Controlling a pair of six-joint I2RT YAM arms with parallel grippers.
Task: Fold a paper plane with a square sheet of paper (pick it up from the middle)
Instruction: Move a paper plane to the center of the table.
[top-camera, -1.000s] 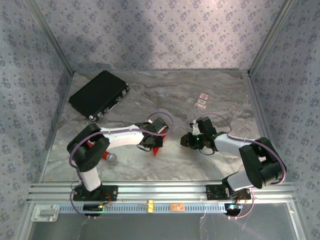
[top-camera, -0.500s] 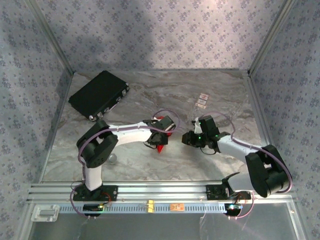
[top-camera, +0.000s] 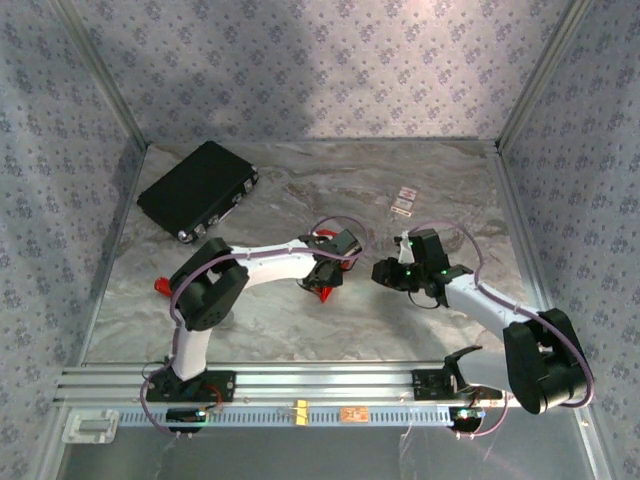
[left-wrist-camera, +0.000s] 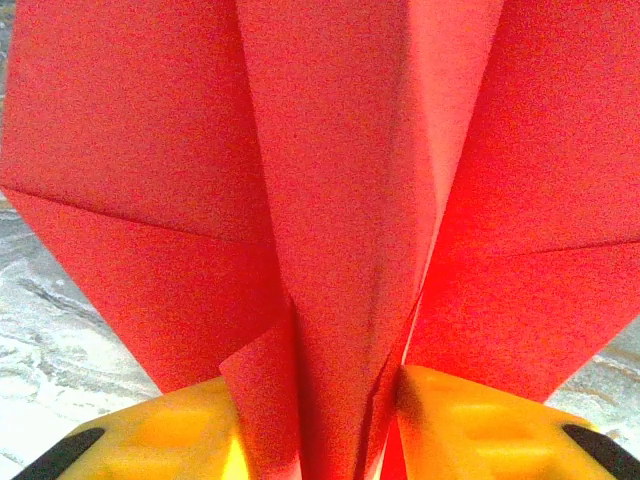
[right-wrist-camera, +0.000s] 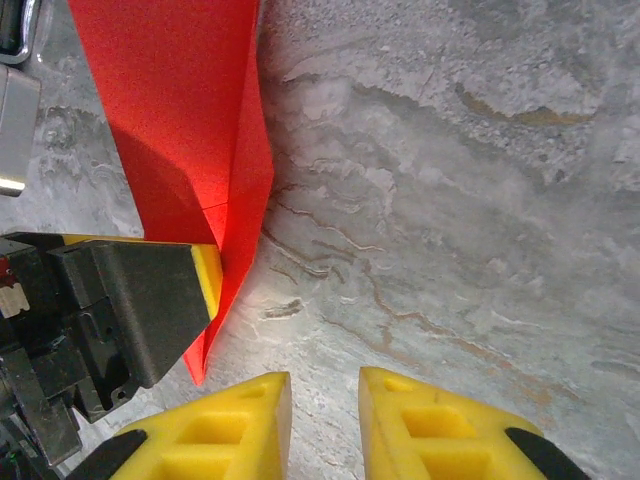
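Note:
The red paper plane (left-wrist-camera: 330, 200) is a folded dart with a centre keel, and its wings fan out above my left gripper (left-wrist-camera: 320, 430). The keel stands between the yellow fingers (left-wrist-camera: 480, 420), touching both, and the jaws hold it loosely. From above, the plane (top-camera: 322, 293) peeks out under the left gripper (top-camera: 326, 280) at mid table. My right gripper (top-camera: 382, 272) hovers just to its right, its jaws slightly apart over bare table (right-wrist-camera: 325, 420). In the right wrist view the plane (right-wrist-camera: 180, 100) points down at the tabletop beside the left finger pad (right-wrist-camera: 207, 280).
A black case (top-camera: 197, 190) lies at the back left. A small red cylinder (top-camera: 160, 285) rests left of the left arm. Two small cards (top-camera: 403, 200) sit at the back right. Patterned walls enclose the marble table (top-camera: 300, 335).
The left arm has stretched right and farther out with the plane, uncovering the red cylinder. Its jaws have widened around the keel. The right gripper has shifted slightly right.

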